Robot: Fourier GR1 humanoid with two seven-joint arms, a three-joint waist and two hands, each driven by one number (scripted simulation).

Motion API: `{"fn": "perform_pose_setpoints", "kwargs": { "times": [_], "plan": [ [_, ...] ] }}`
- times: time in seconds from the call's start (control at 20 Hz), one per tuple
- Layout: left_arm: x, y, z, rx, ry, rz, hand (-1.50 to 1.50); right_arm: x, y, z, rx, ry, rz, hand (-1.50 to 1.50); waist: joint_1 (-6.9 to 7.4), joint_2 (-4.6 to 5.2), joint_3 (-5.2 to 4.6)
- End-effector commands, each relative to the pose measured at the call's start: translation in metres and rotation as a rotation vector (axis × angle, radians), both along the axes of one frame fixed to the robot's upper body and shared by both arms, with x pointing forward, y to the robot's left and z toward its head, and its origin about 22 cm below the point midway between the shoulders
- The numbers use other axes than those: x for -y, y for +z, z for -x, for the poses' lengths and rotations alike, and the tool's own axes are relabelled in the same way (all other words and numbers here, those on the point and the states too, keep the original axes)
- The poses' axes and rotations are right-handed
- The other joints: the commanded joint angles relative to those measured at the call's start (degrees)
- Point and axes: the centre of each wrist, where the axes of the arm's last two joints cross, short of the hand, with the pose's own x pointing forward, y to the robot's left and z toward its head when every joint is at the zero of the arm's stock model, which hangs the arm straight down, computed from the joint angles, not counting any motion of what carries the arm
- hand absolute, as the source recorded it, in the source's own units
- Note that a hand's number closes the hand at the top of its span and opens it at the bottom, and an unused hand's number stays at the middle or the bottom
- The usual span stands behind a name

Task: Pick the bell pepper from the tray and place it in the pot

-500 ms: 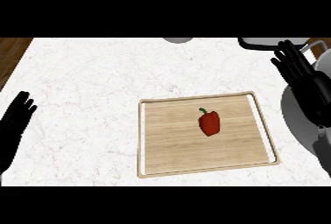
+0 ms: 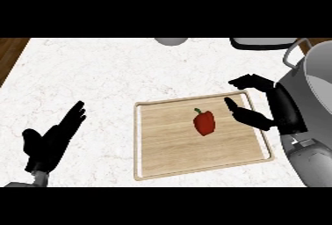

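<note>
Bell pepper (image 2: 204, 122), red with a green stem, lies near the middle of the wooden tray (image 2: 156, 145) on the white marble counter (image 2: 97, 74). Just to its right, the right hand (image 2: 272, 107) hangs over the tray's right edge, fingers and thumb spread apart in a loose curve and holding nothing; it does not touch the pepper. Behind that hand, at the view's right edge, stands the grey pot (image 2: 318, 74). At lower left the left hand (image 2: 52, 140) rests open, fingers straight and together.
</note>
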Motion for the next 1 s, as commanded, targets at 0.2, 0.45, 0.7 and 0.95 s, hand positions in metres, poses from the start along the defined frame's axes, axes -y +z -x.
{"fn": "perform_pose_setpoints", "kwargs": {
  "times": [0.2,0.45,0.7,0.95],
  "plan": [
    [0.039,-0.016,-0.017,-0.058,-0.092,0.034,0.00,-0.084,-0.031,0.049,0.465,-0.082,-0.170,-1.50,0.19,-0.11,0.27],
    [0.052,-0.031,-0.007,-0.076,-0.101,0.027,0.00,-0.072,-0.002,0.056,0.204,-0.074,-0.001,-1.50,1.45,-0.25,0.17],
    [0.050,-0.029,-0.012,-0.068,-0.100,0.031,0.00,-0.090,0.035,0.057,-0.026,-0.120,0.032,-1.50,1.56,-0.24,0.10],
    [0.051,-0.021,-0.025,-0.059,-0.126,0.035,0.00,-0.091,0.035,0.038,-0.181,-0.140,-0.006,-1.50,2.05,-0.05,0.26]
  ]
}}
